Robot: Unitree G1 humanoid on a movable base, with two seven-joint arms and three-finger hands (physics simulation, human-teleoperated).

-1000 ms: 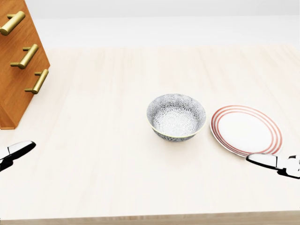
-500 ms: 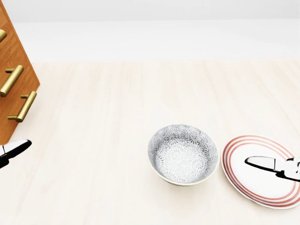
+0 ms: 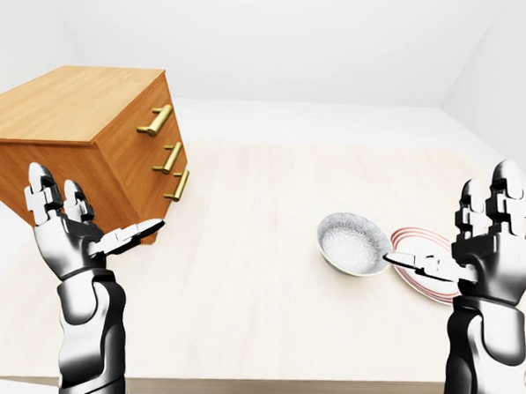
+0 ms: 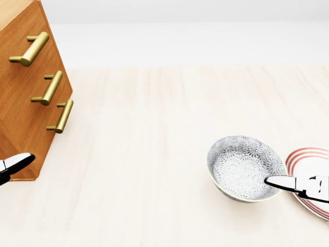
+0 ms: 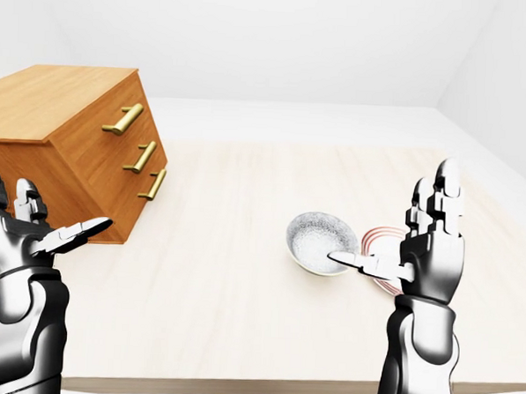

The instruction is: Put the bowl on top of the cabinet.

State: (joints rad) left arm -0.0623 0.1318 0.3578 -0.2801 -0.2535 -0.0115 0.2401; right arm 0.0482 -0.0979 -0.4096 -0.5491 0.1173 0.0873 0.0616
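Note:
A grey patterned bowl (image 4: 239, 164) stands upright on the light wooden table (image 4: 144, 154), right of the middle in the head view. The wooden cabinet (image 3: 81, 139), with three brass handles, stands at the table's left, and its flat top is bare. My right hand (image 3: 472, 243) is raised with its fingers spread, open, just right of the bowl; its thumb tip overlaps the bowl's rim in the head view. My left hand (image 3: 89, 223) is held up open below the cabinet in the left-eye view, holding nothing.
A white plate with red rings (image 4: 303, 158) lies right of the bowl, partly behind my right hand. The table's near edge (image 3: 235, 385) runs along the bottom of the left-eye view. White floor and walls lie beyond the table.
The camera has moved: the whole picture slid down, then right, so the cabinet shows more and bowl and plate sit further right. Both hands keep their places in the view.

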